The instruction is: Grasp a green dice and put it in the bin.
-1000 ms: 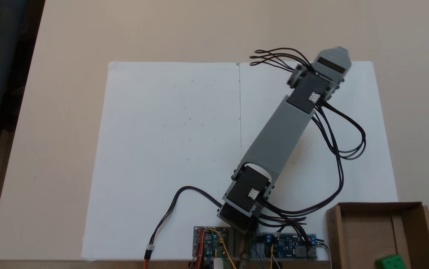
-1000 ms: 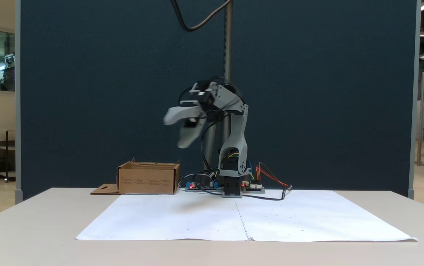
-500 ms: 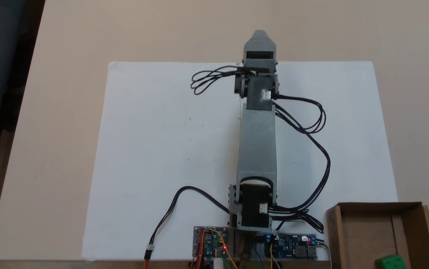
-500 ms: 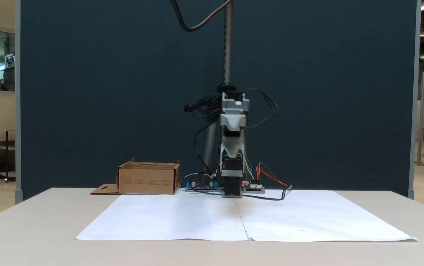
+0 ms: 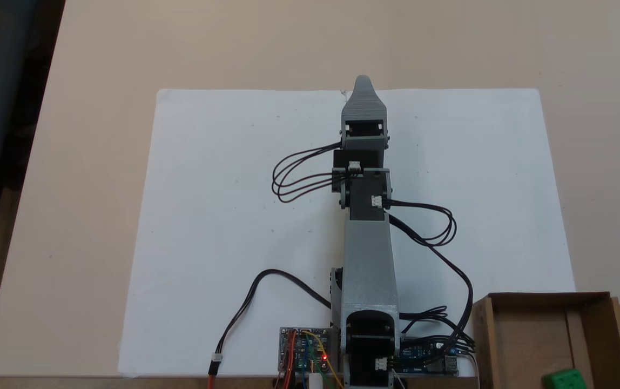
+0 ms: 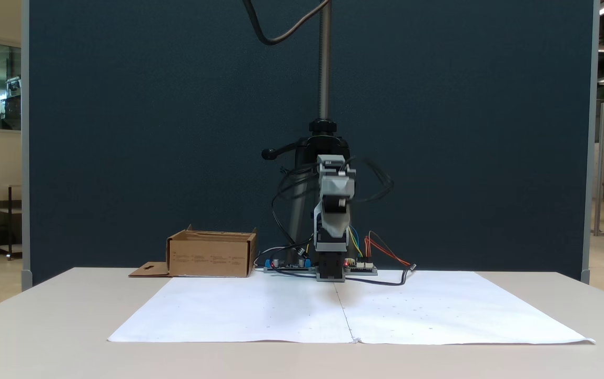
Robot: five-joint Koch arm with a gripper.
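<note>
Gripper (image 5: pixel 363 82): matt grey plastic w/ fine layered ridges, black motor blocks behind it. Paper sheet (image 5: pixel 234 216) under gripper: white, matt, smooth, w/ centre crease. Table (image 5: pixel 99 108) around sheet: beige, matt, smooth. Bin (image 5: pixel 537 329), well back and to the right of gripper from above: brown corrugated cardboard, dull. Green dice (image 5: pixel 564 379) inside bin: bright plastic, studded faces. Cables (image 5: pixel 299 173) beside wrist: black, slight sheen.

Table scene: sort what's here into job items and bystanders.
Job items:
- green dice, lying inside the bin
- bin, the cardboard box at the sheet's corner
- gripper, above the sheet's far edge

Bystanders:
- white paper sheet
- circuit boards by the arm's base
- black cables
- blue partition
</note>
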